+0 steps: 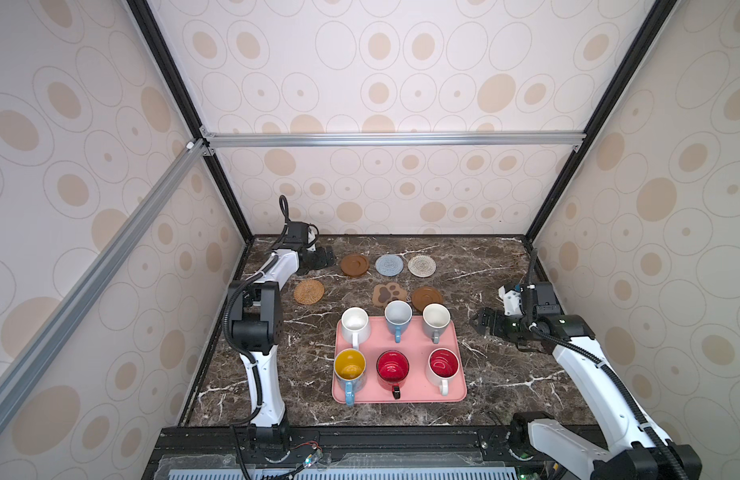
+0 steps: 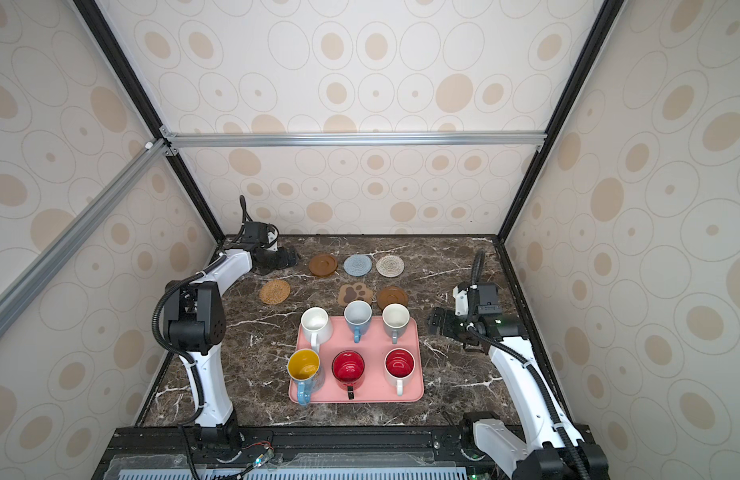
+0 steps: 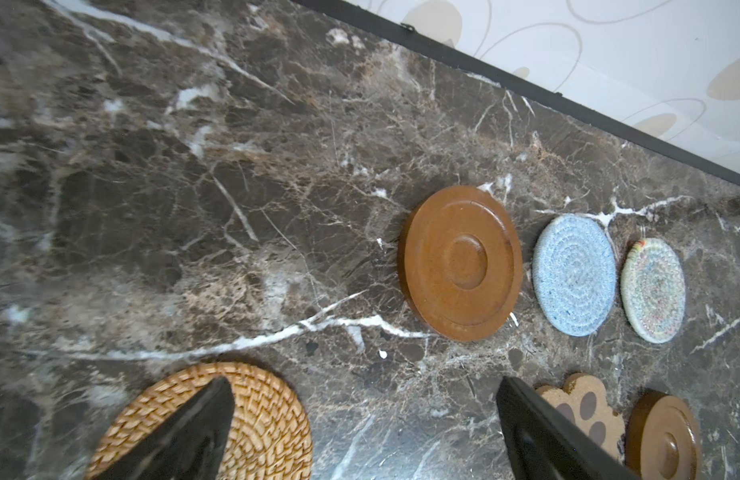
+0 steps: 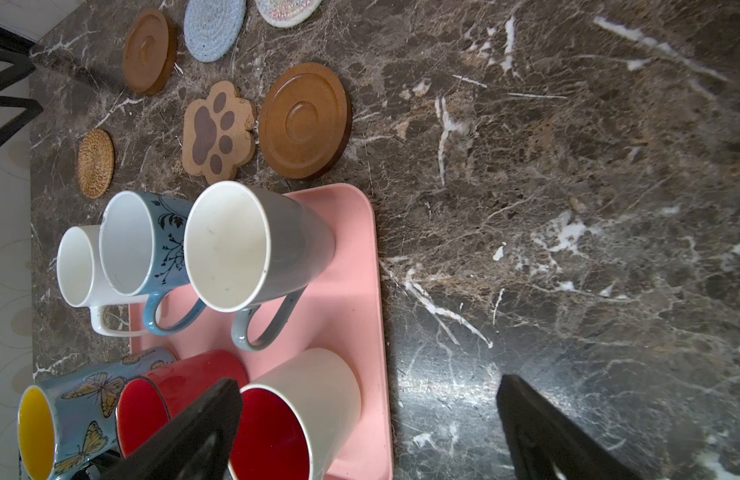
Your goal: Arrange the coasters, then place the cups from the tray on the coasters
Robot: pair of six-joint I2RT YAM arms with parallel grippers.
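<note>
The left gripper (image 1: 320, 259) hangs spread and empty beyond the pink tray's (image 1: 418, 343) far left corner, near the rattan coaster (image 1: 308, 291); it is probably about to tidy the six loosely rowed coasters. The right gripper (image 1: 482, 322), equally slack and empty, sits just right of the tray. All six cups (image 1: 355, 324) stand on the tray, with their handles toward its near edge.

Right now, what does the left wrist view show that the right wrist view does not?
Left wrist only: the left gripper seen from behind, open, one finger across the rattan coaster. Right wrist only: the six cups on the pink tray, and the open right gripper. Both: all six coasters on the marble table.
</note>
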